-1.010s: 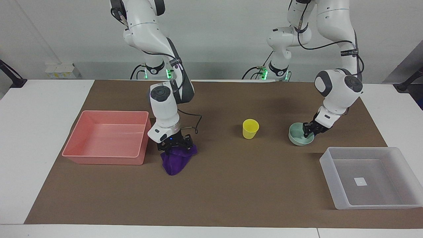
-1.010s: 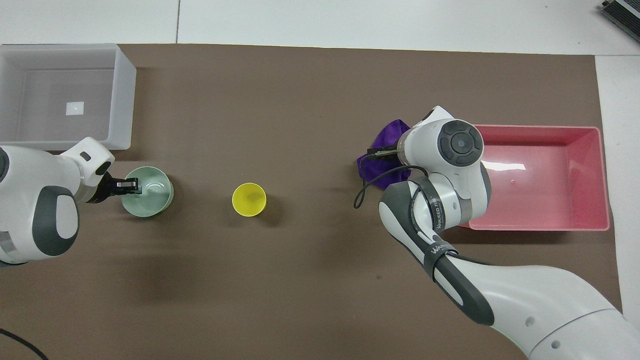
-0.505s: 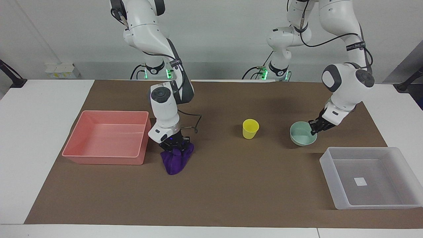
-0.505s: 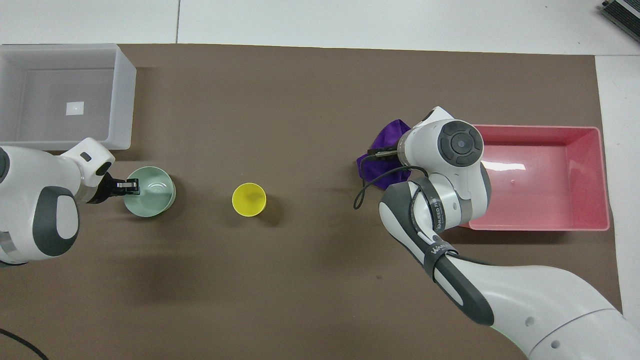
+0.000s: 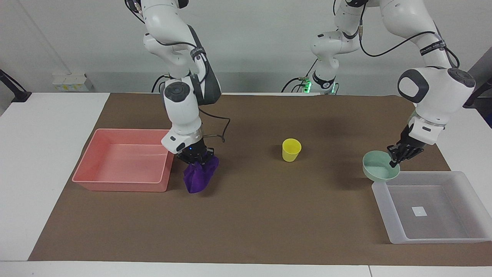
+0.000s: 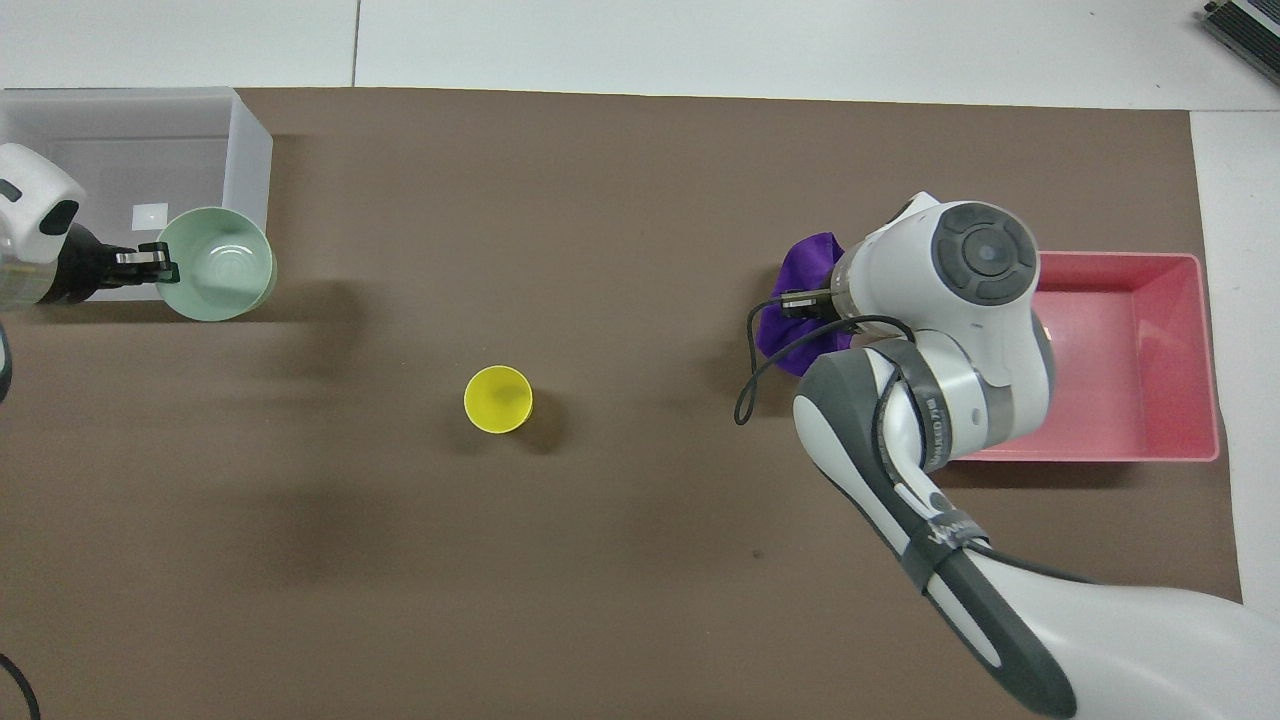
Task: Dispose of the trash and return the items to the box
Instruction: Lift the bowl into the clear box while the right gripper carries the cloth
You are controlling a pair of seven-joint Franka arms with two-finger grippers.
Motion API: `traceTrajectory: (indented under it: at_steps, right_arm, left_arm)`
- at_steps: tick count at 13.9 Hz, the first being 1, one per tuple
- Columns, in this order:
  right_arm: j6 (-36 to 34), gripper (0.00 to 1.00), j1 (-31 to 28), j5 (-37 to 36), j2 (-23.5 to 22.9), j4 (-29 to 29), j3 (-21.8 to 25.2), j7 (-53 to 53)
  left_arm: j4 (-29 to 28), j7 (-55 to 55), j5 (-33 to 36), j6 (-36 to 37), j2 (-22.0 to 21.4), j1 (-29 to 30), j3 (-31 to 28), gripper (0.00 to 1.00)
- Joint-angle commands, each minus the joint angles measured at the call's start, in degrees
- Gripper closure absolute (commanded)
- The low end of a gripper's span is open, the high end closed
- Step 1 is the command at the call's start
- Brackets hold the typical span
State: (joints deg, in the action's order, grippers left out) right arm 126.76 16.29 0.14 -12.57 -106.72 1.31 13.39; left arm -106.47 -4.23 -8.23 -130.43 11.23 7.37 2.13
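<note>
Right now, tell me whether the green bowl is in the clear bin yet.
Not yet. The left gripper holds the green bowl by its rim, raised over the clear bin's corner.

Your left gripper (image 5: 399, 154) is raised at the left arm's end of the table, wrist tilted, fingers clamped on a rim. Your right gripper (image 5: 195, 156) points straight down from a bent elbow, fingers pinched closed on fabric, forearm upright toward the right arm's end

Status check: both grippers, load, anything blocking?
Left gripper shut on green bowl, over clear bin's corner. Right gripper shut on purple cloth, beside pink tray. Nothing blocking.
</note>
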Motion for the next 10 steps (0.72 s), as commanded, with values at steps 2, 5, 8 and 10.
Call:
traceTrajectory:
  at_steps: [2, 5, 8, 10]
  right_arm:
    - [-7.65, 1.0, -4.32, 0.39, 7.99, -1.21, -0.43, 0.15]
    - [-10.56, 1.0, -9.5, -0.05, 9.85, -1.65, -0.34, -3.87]
    - [-6.72, 1.0, -16.27, -0.05, 10.73, -6.47, -0.43, -12.22]
    - [-3.98, 1.0, -19.61, -0.05, 11.69, -10.51, -0.34, -16.88]
  left_arm:
    - [18.19, -0.16, -0.64, 4.36, 12.56, 4.57, 0.59, 1.0]
    - [23.93, -0.16, -0.56, 5.89, 16.53, 6.33, 0.59, 1.0]
    - [26.66, -0.25, -0.12, 3.51, 20.22, 8.44, 0.68, 1.0]
    - [26.67, -0.34, -0.12, 2.55, 21.46, 9.49, 0.68, 1.0]
